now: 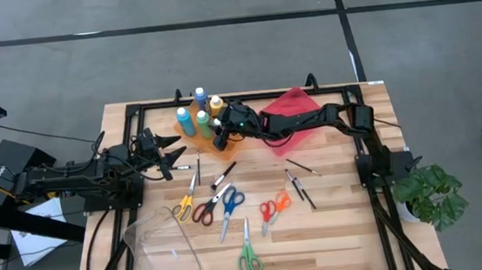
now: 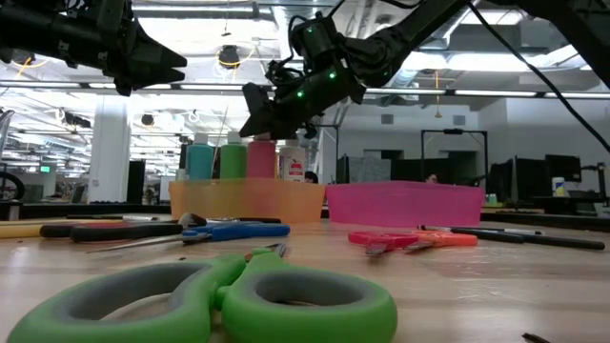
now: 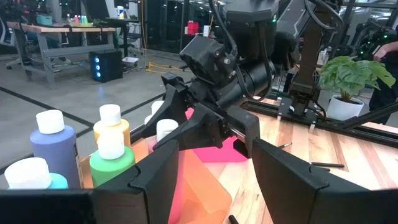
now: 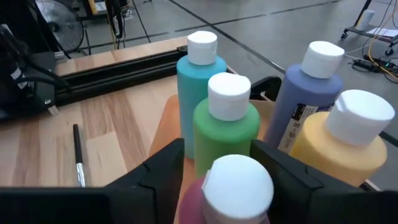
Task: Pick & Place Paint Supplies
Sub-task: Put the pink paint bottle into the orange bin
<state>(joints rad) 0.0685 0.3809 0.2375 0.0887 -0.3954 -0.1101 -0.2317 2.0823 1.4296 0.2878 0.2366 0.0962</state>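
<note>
Several paint bottles stand upright in the orange tray [image 1: 191,142] at the table's far side: teal [image 4: 200,74], green [image 4: 227,118], blue [image 4: 308,106], yellow [image 4: 345,143] and a pink one with a white cap [image 4: 236,183]. My right gripper [image 4: 217,149] hangs over the tray, open, one finger on each side of the pink bottle's top. My left gripper [image 1: 173,154] waits open at the table's left, pointing level toward the tray. Several scissors, such as the green pair [image 1: 249,257], and thin brushes [image 1: 302,186] lie flat on the wood nearer the front. My right gripper comes slanting down from the table's right, and its fingers [image 4: 168,163] flank the pink bottle's cap and neck [image 4: 189,193]. I cannot tell whether they touch it. The bottle stands upright in the orange tray.
A red tray [image 1: 295,104] lies under my right arm at the far right. A clear plastic tray [image 1: 159,243] sits at the near left. One brush [image 4: 78,155] lies beside the orange tray. Black rails [image 1: 246,97] frame the table.
</note>
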